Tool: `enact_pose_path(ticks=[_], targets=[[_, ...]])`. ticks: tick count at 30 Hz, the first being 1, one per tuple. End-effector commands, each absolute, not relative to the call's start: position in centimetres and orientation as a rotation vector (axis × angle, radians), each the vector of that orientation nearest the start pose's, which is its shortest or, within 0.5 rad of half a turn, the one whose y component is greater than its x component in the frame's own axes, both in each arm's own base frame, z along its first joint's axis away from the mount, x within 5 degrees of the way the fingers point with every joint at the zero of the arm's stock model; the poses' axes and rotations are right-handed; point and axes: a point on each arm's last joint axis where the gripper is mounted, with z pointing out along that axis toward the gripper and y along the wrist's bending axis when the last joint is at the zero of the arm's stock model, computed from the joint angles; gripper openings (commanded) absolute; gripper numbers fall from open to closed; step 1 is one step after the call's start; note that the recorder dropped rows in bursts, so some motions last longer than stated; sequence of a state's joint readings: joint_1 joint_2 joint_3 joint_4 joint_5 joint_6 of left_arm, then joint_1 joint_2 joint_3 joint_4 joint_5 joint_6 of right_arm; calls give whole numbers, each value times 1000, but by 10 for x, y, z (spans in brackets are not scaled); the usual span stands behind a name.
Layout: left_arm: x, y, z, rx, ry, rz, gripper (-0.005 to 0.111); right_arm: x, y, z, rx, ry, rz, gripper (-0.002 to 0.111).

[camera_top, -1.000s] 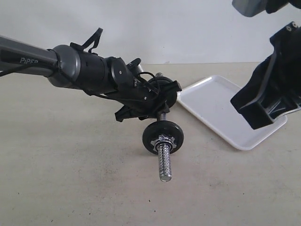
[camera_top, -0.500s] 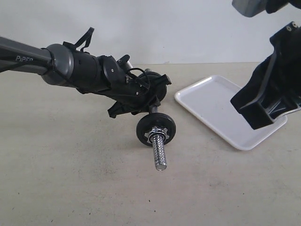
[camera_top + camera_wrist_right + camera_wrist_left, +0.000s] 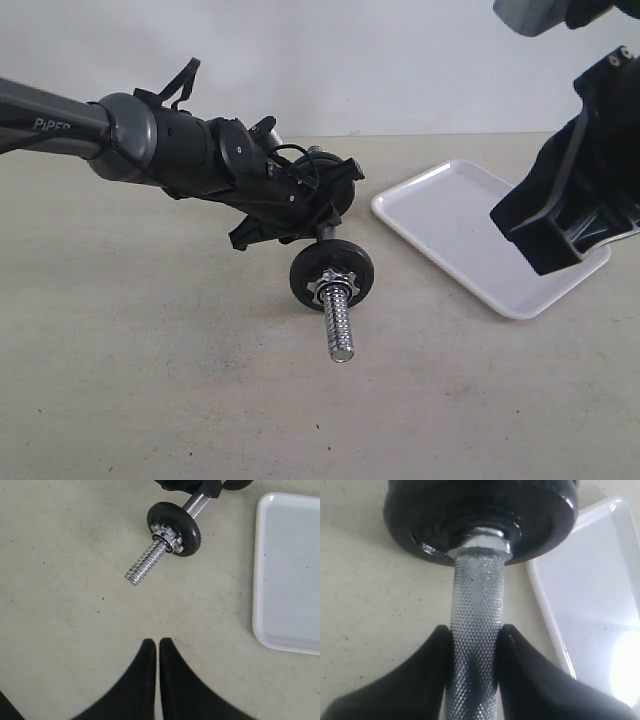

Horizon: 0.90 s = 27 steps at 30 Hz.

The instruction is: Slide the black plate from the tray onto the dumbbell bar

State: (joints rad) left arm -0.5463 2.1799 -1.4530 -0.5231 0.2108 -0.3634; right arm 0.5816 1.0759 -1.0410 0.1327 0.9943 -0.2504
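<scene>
Exterior view: my left pincer (image 3: 318, 228) is clamped on the knurled middle of the bar (image 3: 341, 322), holding it close to the tabletop (image 3: 150, 380). One black plate (image 3: 358, 268) sits near the bar's closer end, behind a star nut (image 3: 330, 291). A second plate (image 3: 420, 520) sits at the far end. The tray (image 3: 455, 225) shows no plate, though my right arm hides part of it. My right pincer (image 3: 158, 647) hovers closed and empty. I judge the slide done, though I cannot tell which plate is the task's.
</scene>
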Motion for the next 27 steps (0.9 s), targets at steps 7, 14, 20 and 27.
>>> enact_pose_path(ticks=[7,14,20,27], targets=[[424,-248,194,-358,2018,-798,4,163,118,352,-981,2324,299,0],[424,-248,194,-300,2022,-764,4,163,118,352,-984,2322,298,0],[425,-247,194,-261,2021,-737,4,163,118,352,-984,2322,298,0],[425,-247,194,-257,2021,-735,4,163,118,352,-984,2322,298,0]])
